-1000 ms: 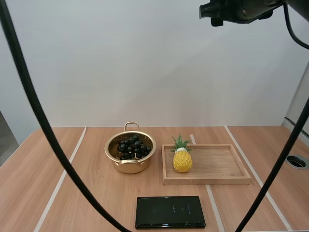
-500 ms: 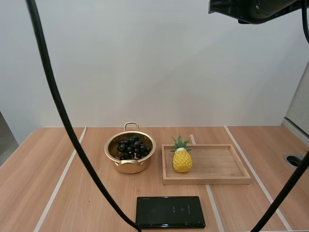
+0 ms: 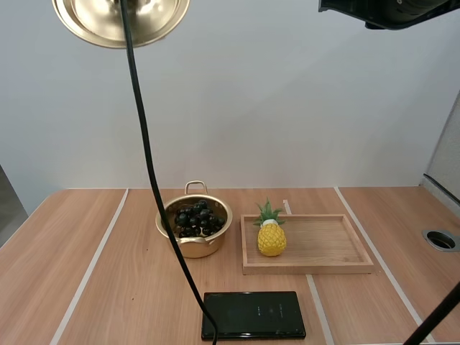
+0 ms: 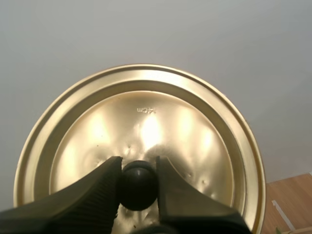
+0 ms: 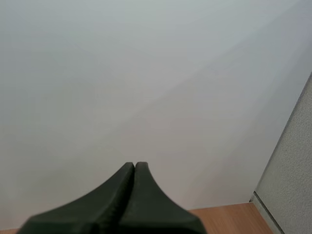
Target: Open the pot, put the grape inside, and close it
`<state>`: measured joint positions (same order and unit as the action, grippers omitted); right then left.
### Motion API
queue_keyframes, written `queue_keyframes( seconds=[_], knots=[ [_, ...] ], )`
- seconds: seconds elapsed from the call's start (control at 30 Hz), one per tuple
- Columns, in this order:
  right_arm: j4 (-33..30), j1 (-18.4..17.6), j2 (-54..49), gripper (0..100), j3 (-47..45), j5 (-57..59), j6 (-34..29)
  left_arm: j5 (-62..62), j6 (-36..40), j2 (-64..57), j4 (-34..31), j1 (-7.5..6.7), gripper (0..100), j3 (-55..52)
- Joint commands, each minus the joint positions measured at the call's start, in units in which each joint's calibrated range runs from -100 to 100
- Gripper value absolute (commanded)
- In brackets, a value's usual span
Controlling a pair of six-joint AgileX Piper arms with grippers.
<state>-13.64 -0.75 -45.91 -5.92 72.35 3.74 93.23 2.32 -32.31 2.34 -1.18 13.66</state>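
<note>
A gold pot [image 3: 194,228] stands uncovered on the table, and a bunch of dark grapes [image 3: 196,220] lies inside it. High above the table's left side hangs the gold lid [image 3: 121,19], its top turned toward the camera. In the left wrist view my left gripper [image 4: 138,184] is shut on the lid's black knob [image 4: 138,184], with the lid [image 4: 141,141] spread out behind the fingers. My right gripper [image 5: 134,166] is shut on nothing, its fingers lying together as one dark wedge against the wall. Part of my right arm [image 3: 392,11] shows high at the right.
A wooden tray [image 3: 323,248] right of the pot holds a yellow toy pineapple [image 3: 271,235] at its left end. A black phone [image 3: 253,315] lies flat near the front edge. A round hole [image 3: 442,239] sits in the table at the far right.
The lid has come into the high view at the upper left. My right gripper has gone from open to shut, and the right arm has shifted a little to the right.
</note>
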Motion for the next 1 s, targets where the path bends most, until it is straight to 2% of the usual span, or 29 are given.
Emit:
queue_keyframes(
  seconds=[0.0,0.3,0.8,0.97],
  knots=[
    [-0.6,0.3,-1.7,0,0.4,0.3,0.4,-6.2,-0.1,-0.2,2.9,0.06,0,-5.0],
    [-0.8,0.3,-2.5,0,0.4,2.3,0.4,-14.0,-4.4,-0.1,6.8,0.06,0,-16.4],
    [-0.8,0.3,-2.5,0,0.4,2.5,0.4,-30.6,-5.8,-0.1,7.3,0.06,0,-35.7],
    [-0.8,0.3,-2.5,0,0.4,2.5,0.4,-30.7,-8.3,1.7,11.2,0.06,0,-39.5]
  ],
)
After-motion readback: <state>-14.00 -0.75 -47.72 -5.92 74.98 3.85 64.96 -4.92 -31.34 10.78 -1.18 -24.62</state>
